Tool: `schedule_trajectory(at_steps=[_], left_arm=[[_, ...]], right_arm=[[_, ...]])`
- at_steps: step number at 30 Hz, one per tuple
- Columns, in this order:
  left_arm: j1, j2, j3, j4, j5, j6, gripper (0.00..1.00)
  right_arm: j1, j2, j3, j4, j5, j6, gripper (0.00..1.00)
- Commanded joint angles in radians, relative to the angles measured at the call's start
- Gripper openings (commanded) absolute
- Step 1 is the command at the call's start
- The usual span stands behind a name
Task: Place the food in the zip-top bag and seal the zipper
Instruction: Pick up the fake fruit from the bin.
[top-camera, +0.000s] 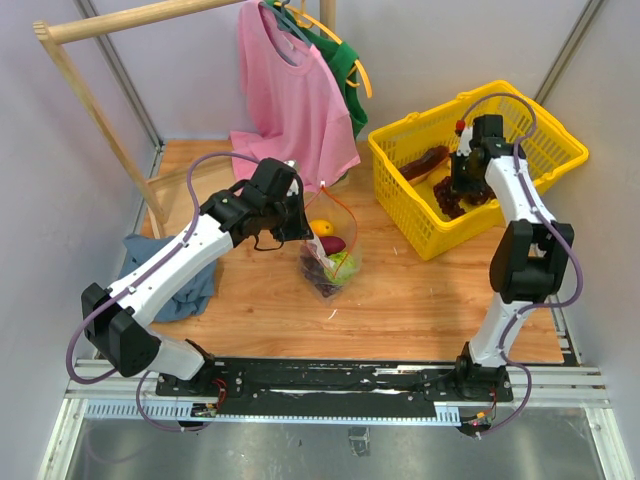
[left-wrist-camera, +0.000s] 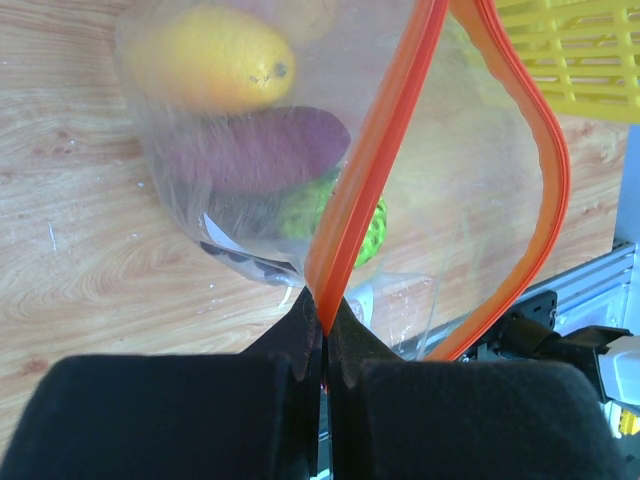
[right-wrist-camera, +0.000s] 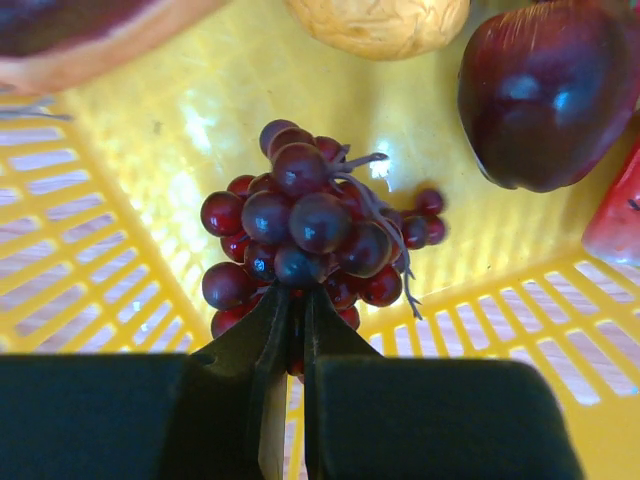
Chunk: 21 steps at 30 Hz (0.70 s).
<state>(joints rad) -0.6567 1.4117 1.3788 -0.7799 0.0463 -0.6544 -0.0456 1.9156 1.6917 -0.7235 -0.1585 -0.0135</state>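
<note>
A white patch (left-wrist-camera: 228, 236) low on the zip-top bag (left-wrist-camera: 455, 200) may be a label, but it is too blurred to read.

In the left wrist view, the left gripper (left-wrist-camera: 322, 325) sits at bottom centre. Its 2 fingers are pressed together on the red-orange zipper (left-wrist-camera: 378, 150), which rises from between the tips toward the top of the frame. The second half of the strip bows out to the right, so the mouth gapes. Through the clear plastic at upper left lie an orange-yellow fruit (left-wrist-camera: 210, 60), a purple piece (left-wrist-camera: 265, 145) below it and a green piece (left-wrist-camera: 305, 212) lower still. In the top view the bag stands at the centre of the wooden table (top-camera: 430, 300).

In the right wrist view, the right gripper (right-wrist-camera: 295, 325) is at bottom centre, inside the yellow basket (right-wrist-camera: 140, 160). Only a thin slit shows between its fingers, and the tips nip the lower edge of a bunch of grapes (right-wrist-camera: 310, 230), which fills mid-frame just above them. A dark red apple (right-wrist-camera: 545, 95) lies at upper right and a watermelon slice (right-wrist-camera: 615, 210) at the right edge, both apart from the fingers.
</note>
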Motion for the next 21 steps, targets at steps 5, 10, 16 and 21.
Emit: schedule_trajectory(at_steps=[5, 10, 16, 21], left_arm=[[0.000, -0.020, -0.008, 0.017, -0.004, 0.010, 0.00], [0.000, -0.020, -0.009, 0.021, -0.003, 0.009, 0.00], [0.000, -0.026, -0.016, 0.029, -0.001, 0.004, 0.00], [0.000, -0.026, -0.017, 0.031, -0.002, 0.002, 0.00]], right_arm=[[0.028, -0.185, -0.046, 0.066, -0.059, 0.083, 0.01], [0.045, -0.291, -0.051, 0.104, -0.064, 0.109, 0.01], [0.067, -0.402, -0.059, 0.141, -0.082, 0.147, 0.01], [0.096, -0.507, -0.089, 0.195, -0.106, 0.187, 0.01]])
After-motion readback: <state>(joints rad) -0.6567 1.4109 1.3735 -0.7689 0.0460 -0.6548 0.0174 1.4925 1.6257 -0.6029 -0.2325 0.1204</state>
